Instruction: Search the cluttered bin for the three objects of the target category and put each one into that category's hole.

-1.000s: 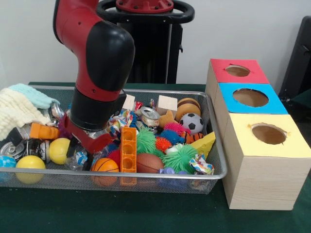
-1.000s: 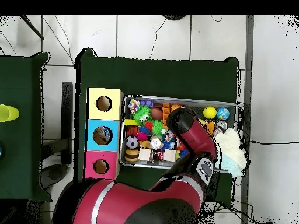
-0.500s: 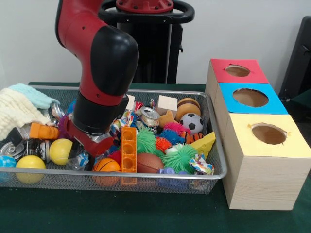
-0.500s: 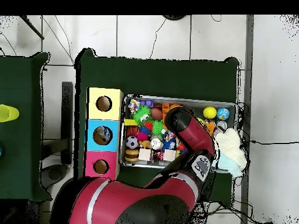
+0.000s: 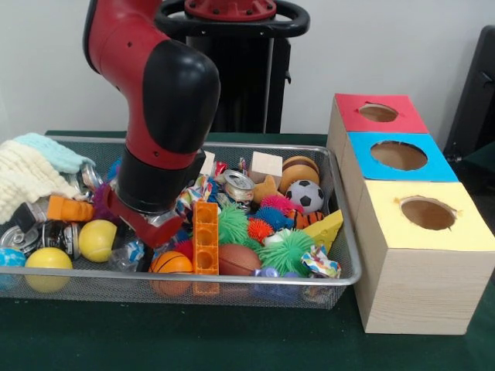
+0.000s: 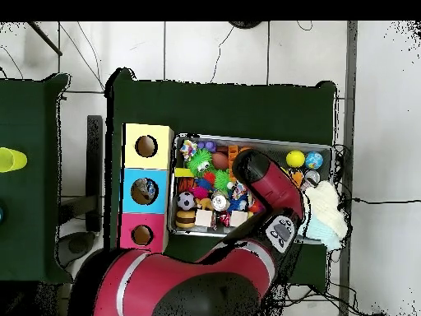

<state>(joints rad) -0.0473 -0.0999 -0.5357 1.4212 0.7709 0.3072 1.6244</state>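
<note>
The arm's bulky black wrist hides most of the hand (image 5: 147,232) where it reaches down into the wire bin (image 5: 346,255), but it is open. Around it lie a small basketball (image 5: 171,263), an orange block (image 5: 204,237), green spiky balls (image 5: 286,251) and two yellow balls (image 5: 96,240). The three-holed box (image 5: 402,224), red, blue and yellow on top, stands just beside the bin on the green surface (image 5: 232,340).

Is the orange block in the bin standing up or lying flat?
Lying flat: the orange block lies lengthwise from the bin's near wall toward the back.
</note>
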